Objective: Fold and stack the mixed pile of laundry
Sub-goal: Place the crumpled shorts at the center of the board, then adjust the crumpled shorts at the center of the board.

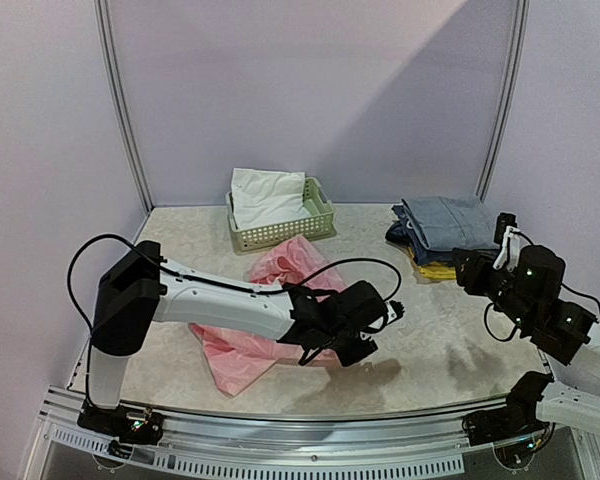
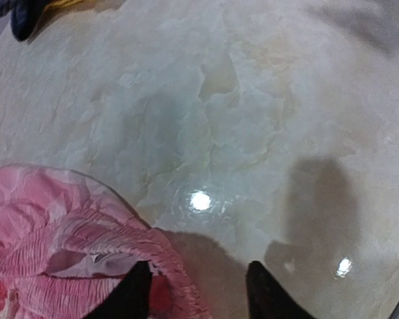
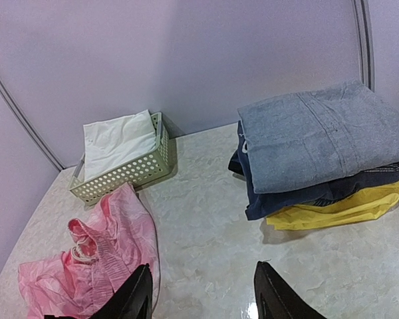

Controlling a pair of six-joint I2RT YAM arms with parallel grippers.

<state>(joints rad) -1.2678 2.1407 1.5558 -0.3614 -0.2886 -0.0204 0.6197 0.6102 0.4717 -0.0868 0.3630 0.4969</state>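
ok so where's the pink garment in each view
top external: pink garment lies centre-left on the table.
left wrist: bottom-left corner.
right wrist: bottom left.
shared landmark: the folded stack, at the right in top external, top-left corner in left wrist, right side in right wrist.

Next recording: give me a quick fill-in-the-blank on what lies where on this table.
1. The white cloth lies in the ___ basket.
2. In the folded stack, the bottom piece is ___.
3. The left gripper is over the edge of the ___ garment.
Missing words: green, yellow, pink.
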